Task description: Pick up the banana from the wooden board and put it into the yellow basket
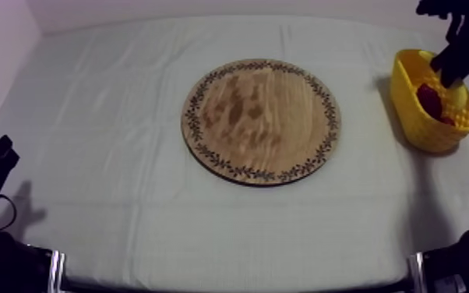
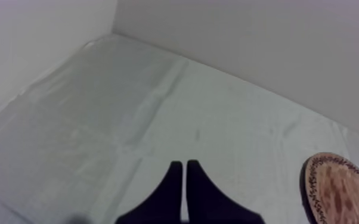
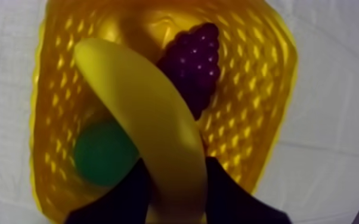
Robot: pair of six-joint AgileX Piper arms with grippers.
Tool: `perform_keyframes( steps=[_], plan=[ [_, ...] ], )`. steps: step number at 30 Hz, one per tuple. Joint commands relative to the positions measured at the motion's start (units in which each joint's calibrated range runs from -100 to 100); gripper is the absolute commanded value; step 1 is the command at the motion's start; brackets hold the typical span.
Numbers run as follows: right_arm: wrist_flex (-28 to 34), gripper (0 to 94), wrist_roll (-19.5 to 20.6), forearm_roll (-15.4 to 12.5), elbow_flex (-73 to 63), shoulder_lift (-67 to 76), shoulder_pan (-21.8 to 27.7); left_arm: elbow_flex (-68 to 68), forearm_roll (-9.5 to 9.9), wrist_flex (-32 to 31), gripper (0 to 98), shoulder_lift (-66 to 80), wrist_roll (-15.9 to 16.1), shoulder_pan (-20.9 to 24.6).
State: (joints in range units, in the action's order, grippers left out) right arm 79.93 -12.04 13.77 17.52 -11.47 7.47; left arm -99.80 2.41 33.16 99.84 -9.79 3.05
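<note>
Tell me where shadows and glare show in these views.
Top view: the yellow basket throws a shadow on the cloth toward the wooden board, whose face shows pale sheen. Right wrist view: a soft highlight runs along the banana. Left wrist view: even light, no glare.

There is one round wooden board with a dark patterned rim (image 1: 261, 121), and one table under a grey-white cloth (image 1: 113, 117). There is one yellow basket with lattice walls (image 1: 413, 117). The toy fruit number four: one long, curved yellow banana (image 3: 152, 113), one dark purple bunch of grapes (image 3: 197, 62), and one rounded green fruit (image 3: 101, 152) and one red fruit whose kinds cannot be told. The black two-fingered grippers number two: one left gripper (image 2: 185, 179) and one right gripper (image 1: 449, 72).
</note>
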Motion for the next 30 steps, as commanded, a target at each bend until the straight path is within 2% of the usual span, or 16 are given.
perform_keyframes(
  steps=[1,3,5,11,14,16,23,30],
  plan=[
    [-0.4,23.1,0.4,-0.2,0.0,-2.4,0.0,0.0,0.01,0.0,0.1,0.0,0.0,0.0],
    [-1.1,24.7,0.7,-0.3,0.0,-4.4,0.0,0.0,0.01,0.0,0.1,0.0,0.0,0.0],
    [-1.8,30.3,1.0,-0.3,-0.1,-6.1,0.0,0.0,0.01,0.0,0.1,0.0,0.0,0.0],
    [-2.4,67.1,1.8,-1.1,-1.0,-9.0,0.2,0.0,0.01,0.0,0.1,0.0,0.0,0.0],
    [-2.1,78.7,2.2,-1.6,-1.9,-9.8,0.3,0.0,0.01,0.0,0.1,0.0,0.0,0.0],
    [-1.9,83.1,2.3,-1.9,-2.6,-10.0,0.3,0.0,0.01,0.0,0.1,0.0,0.0,0.0],
    [-1.6,85.0,1.8,-3.6,-4.7,-8.1,0.3,0.0,0.01,0.0,0.1,0.0,0.0,0.0],
    [-2.0,75.7,0.7,-6.1,-5.6,-1.0,0.7,0.0,0.01,0.0,0.1,0.0,0.0,0.0]
  ],
)
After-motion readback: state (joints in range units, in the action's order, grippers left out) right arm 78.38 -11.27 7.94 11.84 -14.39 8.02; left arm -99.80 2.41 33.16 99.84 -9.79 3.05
